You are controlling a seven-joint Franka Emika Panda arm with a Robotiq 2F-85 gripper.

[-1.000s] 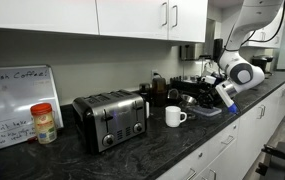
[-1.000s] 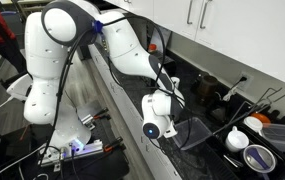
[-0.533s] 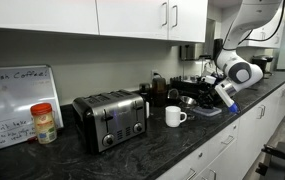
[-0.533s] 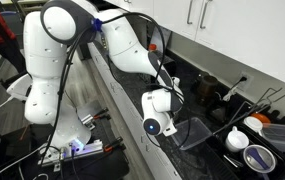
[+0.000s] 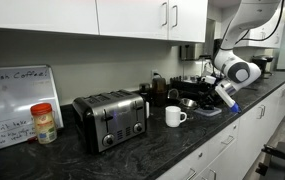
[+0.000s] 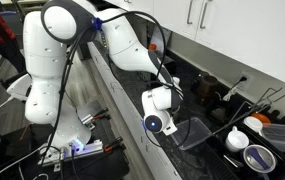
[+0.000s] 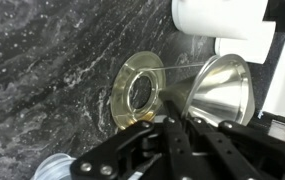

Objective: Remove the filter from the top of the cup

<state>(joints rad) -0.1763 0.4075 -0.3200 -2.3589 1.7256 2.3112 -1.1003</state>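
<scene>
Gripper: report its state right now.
Gripper: nearly closed, holding the filter.

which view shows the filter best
The wrist view: the filter is close and large there, with its shiny cone and wide rim clear. In both exterior views it is too small and distant to pick out surely.

a silver toaster [image 5: 110, 120] stands on the dark counter [image 5: 157, 148], a red-lidded jar [image 5: 44, 124] beside it.
</scene>
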